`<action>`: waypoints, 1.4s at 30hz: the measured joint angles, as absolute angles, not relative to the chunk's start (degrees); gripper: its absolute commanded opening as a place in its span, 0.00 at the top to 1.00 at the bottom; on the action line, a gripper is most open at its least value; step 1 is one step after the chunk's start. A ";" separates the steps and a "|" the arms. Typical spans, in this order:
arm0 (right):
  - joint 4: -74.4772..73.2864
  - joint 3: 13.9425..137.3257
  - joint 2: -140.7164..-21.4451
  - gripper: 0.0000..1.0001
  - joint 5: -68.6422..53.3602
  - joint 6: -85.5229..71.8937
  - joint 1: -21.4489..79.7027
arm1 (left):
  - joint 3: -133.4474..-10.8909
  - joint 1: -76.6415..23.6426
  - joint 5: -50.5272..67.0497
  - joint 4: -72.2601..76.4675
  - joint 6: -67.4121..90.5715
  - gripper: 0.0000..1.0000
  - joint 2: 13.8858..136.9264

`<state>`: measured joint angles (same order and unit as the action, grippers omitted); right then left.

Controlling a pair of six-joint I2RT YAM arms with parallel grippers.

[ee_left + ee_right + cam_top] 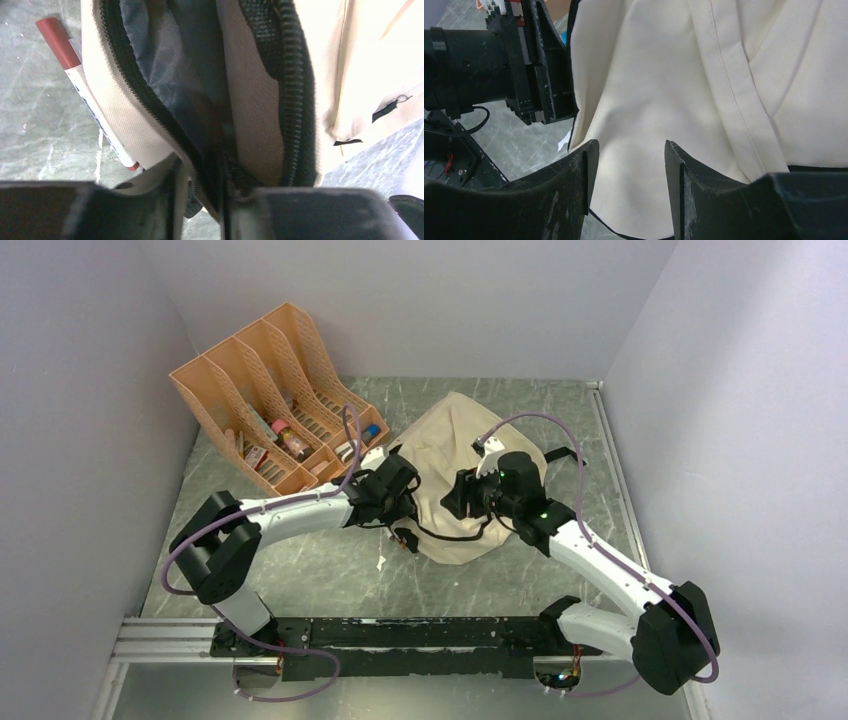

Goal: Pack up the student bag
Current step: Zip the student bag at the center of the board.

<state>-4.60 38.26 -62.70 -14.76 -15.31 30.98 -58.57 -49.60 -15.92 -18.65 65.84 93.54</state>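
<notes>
The student bag (455, 435), cream fabric with black zipper lines, lies crumpled in the middle of the table. In the left wrist view its opening (200, 90) gapes and shows dark grey lining. My left gripper (212, 192) is shut on the zippered edge of that opening, at the bag's left side (400, 502). My right gripper (626, 160) (462, 495) is open, its fingers (579, 170) close over the cream outer fabric (664, 85), just right of the left gripper. A white marker with a red cap (80, 82) lies on the table, its lower end beside the bag's edge.
An orange plastic file organizer (255, 370) stands at the back left, holding small bottles and other items (290, 435). A black strap (450, 536) trails from the bag's right edge. Grey walls close in the left, back and right. The arm rail (400, 632) runs along the near edge.
</notes>
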 measured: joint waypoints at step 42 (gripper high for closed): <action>6.46 47.27 -96.09 0.58 -23.90 -15.75 34.72 | -61.87 -49.71 -11.29 -26.74 53.76 0.95 86.13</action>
